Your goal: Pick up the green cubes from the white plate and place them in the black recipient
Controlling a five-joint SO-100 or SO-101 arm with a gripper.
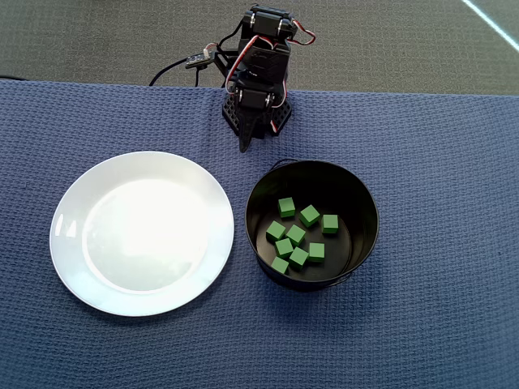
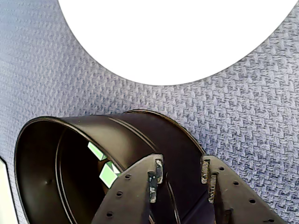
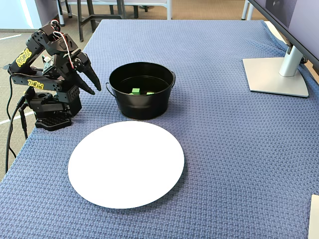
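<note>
The white plate (image 1: 142,232) (image 2: 173,37) (image 3: 126,163) lies bare on the blue cloth, with no cube on it. Several green cubes (image 1: 297,235) (image 3: 135,91) lie clustered on the floor of the black recipient (image 1: 362,203) (image 3: 142,107), which stands just right of the plate in the overhead view. My arm is folded back over its base. The gripper (image 1: 245,144) (image 3: 96,91) (image 2: 181,164) hangs open and empty beside the pot's outer wall (image 2: 140,135). In the wrist view two cubes (image 2: 108,173) show past the left finger.
A blue woven cloth (image 1: 438,162) covers the table. A grey monitor stand (image 3: 276,74) sits at the far right in the fixed view. The arm's base (image 3: 50,112) and its cables (image 3: 10,129) are at the table's left edge.
</note>
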